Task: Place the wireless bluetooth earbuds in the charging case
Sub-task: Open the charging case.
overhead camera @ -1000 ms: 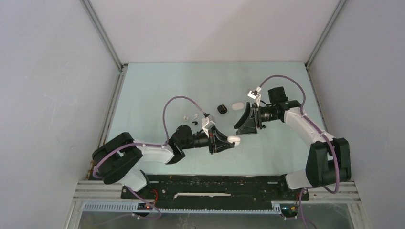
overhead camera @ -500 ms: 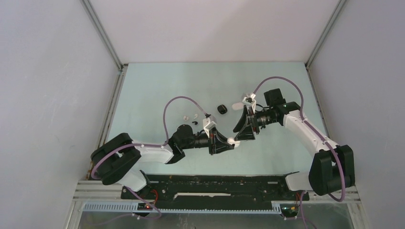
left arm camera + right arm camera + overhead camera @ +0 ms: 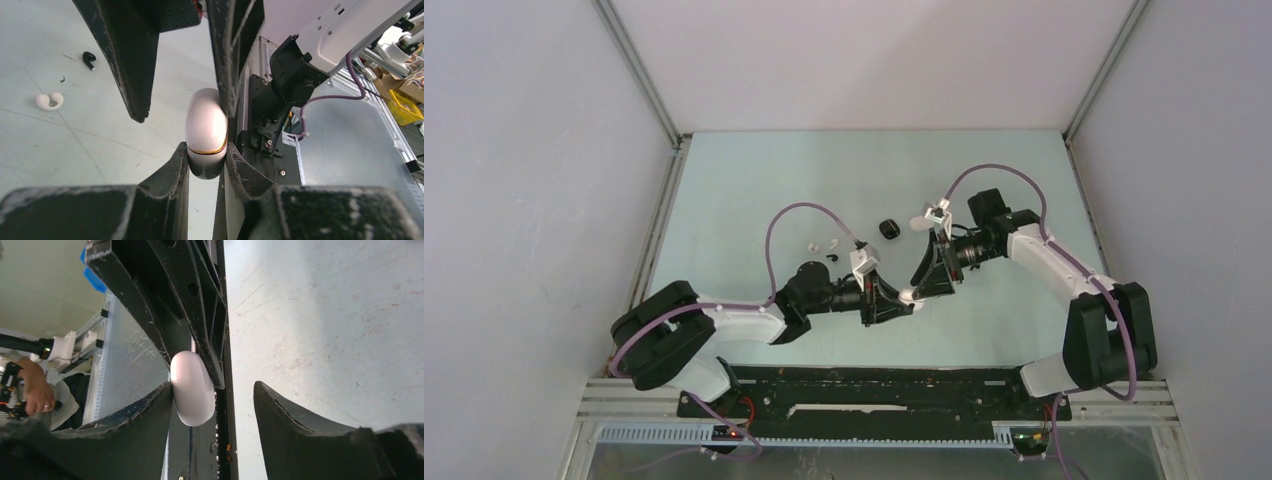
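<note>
My left gripper (image 3: 896,298) is shut on a white pebble-like charging case (image 3: 206,132) with a gold seam and holds it off the table; the case looks closed. My right gripper (image 3: 922,277) is open and straddles the case's free end (image 3: 192,387). One of its fingers (image 3: 150,412) touches the case and the other (image 3: 290,420) stands apart. A black earbud (image 3: 89,59) and a white earbud (image 3: 50,101) lie on the table beyond. In the top view small white earbuds (image 3: 814,245) and a black one (image 3: 830,256) lie left of the grippers.
A black case (image 3: 888,228) and a white case (image 3: 919,220) lie on the pale green table (image 3: 774,180) behind the grippers. Grey walls close in the left, right and back. The black base rail (image 3: 874,400) runs along the near edge.
My right gripper has moved down and left toward my left gripper and now straddles the white case. My left gripper has stayed nearly still, holding the case.
</note>
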Available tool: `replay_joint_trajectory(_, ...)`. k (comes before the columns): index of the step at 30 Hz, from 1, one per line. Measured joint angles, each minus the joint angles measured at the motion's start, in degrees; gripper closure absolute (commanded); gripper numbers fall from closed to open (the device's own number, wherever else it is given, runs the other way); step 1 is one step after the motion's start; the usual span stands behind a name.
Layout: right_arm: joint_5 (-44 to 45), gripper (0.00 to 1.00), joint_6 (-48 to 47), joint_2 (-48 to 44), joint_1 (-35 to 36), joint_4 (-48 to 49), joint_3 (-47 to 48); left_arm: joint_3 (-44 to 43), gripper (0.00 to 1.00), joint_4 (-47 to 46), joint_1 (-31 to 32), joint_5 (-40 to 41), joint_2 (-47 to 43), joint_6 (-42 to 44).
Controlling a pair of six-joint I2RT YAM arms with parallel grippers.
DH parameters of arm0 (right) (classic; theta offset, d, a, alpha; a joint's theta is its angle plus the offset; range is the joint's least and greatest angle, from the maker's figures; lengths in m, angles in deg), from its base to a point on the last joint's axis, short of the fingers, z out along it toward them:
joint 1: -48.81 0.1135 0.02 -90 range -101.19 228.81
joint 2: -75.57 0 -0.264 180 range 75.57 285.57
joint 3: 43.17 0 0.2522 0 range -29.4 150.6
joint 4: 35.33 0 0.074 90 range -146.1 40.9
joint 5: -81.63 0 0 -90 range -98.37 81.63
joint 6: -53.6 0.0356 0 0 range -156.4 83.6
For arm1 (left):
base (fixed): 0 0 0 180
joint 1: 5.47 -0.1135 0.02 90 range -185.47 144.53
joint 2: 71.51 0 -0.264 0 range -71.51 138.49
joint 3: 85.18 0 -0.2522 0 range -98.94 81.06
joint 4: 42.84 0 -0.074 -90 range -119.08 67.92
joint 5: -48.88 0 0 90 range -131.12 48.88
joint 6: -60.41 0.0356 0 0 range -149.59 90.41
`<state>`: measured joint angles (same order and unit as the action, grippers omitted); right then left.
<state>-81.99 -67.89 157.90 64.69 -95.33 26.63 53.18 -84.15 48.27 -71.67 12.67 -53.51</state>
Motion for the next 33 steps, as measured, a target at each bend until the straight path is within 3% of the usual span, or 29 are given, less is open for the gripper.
replay_joint_trajectory(22,-3.1,0.37,-1.5,4.1,-5.5,-5.6,4.7,0.0,1.0,-0.7,1.5,-1.2,0.1,0.4)
replay_joint_trajectory(28,-9.0,0.42,-13.4,3.8,-13.8,-20.2,17.1,0.0,1.0,-4.1,1.5,-1.2,0.8,-1.6)
replay_joint_trajectory(33,-6.8,0.5,-20.3,2.4,-19.3,-25.5,17.5,0.0,1.0,-1.9,1.5,0.5,-1.0,-1.7)
